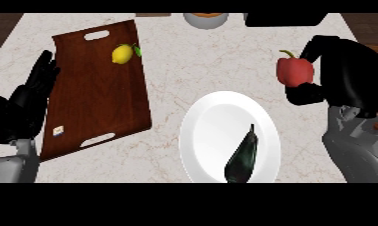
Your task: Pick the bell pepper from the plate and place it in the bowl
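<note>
A red bell pepper with a green stem is held up over the counter at the right, with my right hand curled round it. The white plate lies at the lower middle, left of and below the pepper, with a dark eggplant on its right part. A grey bowl shows at the counter's far edge, partly cut off by the top band. My left hand rests open at the left edge, fingers up.
A brown wooden tray with cut-out handles lies at the left and carries a yellow lemon. A black object sits at the far right edge, next to the bowl. The counter is pale marble.
</note>
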Robot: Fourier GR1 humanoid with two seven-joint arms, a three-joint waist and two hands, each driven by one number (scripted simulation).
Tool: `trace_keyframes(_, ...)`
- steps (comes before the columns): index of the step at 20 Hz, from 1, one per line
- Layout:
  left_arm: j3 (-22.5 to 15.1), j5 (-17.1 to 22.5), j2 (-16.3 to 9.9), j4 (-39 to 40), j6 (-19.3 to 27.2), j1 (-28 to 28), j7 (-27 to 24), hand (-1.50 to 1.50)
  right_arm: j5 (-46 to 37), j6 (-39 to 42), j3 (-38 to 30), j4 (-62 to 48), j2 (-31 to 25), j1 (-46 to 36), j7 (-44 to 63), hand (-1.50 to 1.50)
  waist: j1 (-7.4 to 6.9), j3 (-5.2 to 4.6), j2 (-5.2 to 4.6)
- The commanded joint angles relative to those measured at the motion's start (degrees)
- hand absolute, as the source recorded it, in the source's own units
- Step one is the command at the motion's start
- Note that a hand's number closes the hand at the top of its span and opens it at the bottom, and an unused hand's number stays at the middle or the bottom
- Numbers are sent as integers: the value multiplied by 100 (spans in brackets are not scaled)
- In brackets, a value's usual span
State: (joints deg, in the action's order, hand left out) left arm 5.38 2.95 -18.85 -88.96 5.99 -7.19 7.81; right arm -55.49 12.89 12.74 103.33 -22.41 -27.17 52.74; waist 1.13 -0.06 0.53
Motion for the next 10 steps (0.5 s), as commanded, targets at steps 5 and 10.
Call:
trace_keyframes(5,14,-123,120,356,-30,-188,-176,0,297,669,-1292,1160,-439,-291,442,150,-50,3,-42)
trace_keyframes(10,-132,-303,381,12,128,-12,-130,0,803,362,-2297,843,-684,42,-349,150,-99,7,-47)
